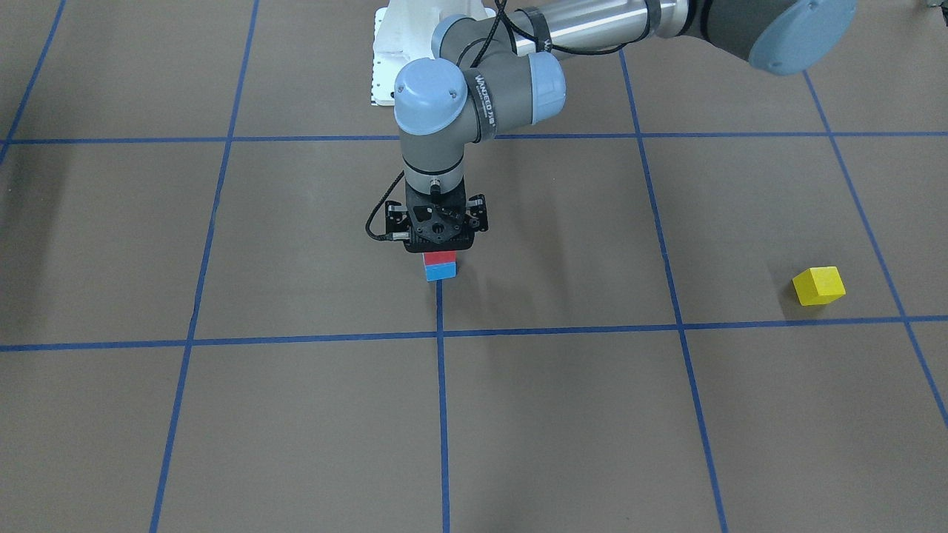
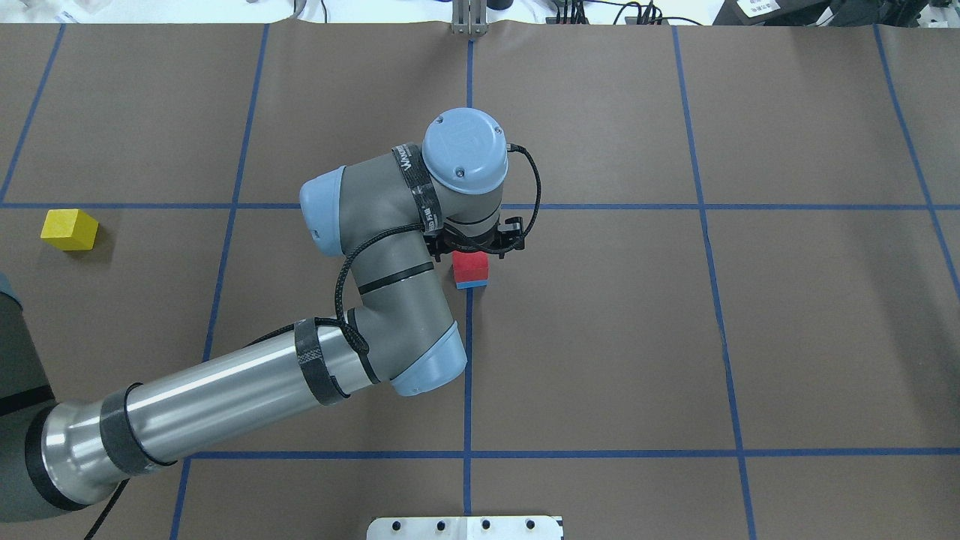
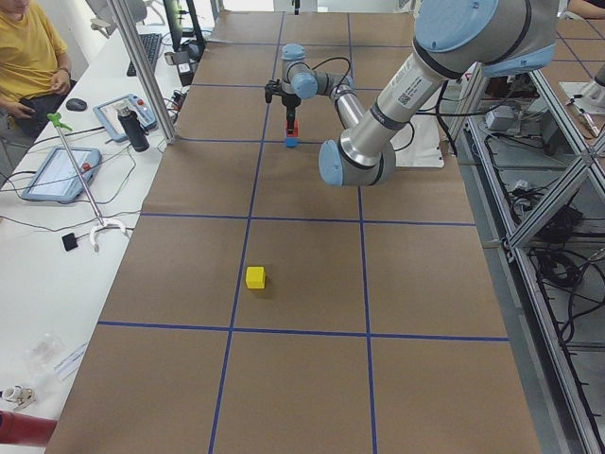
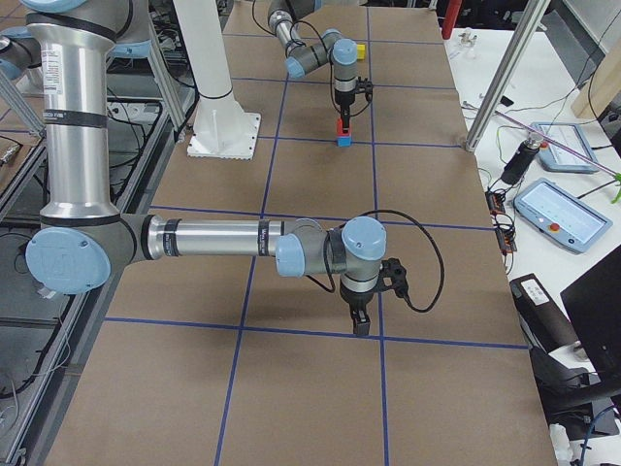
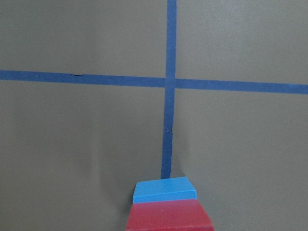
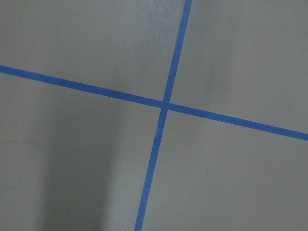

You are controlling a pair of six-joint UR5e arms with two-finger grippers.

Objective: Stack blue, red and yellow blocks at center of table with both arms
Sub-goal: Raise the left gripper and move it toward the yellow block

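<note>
The red block (image 1: 439, 258) sits on top of the blue block (image 1: 440, 272) on a blue tape line near the table's centre. My left gripper (image 1: 439, 250) points straight down on the red block and is open. The left wrist view shows the red block (image 5: 169, 216) close at the bottom edge with the blue block (image 5: 164, 190) under it. The yellow block (image 1: 818, 286) lies alone far off on my left side (image 2: 69, 229). My right gripper (image 4: 361, 328) shows only in the exterior right view, low over a tape crossing; it is open.
The brown table cover bears a grid of blue tape lines (image 2: 468, 360). The white base plate (image 1: 385, 66) stands at the robot's edge. The left arm's elbow (image 2: 390, 330) hangs over the centre line. Operators' tablets and cables lie along the far edge (image 3: 61, 170).
</note>
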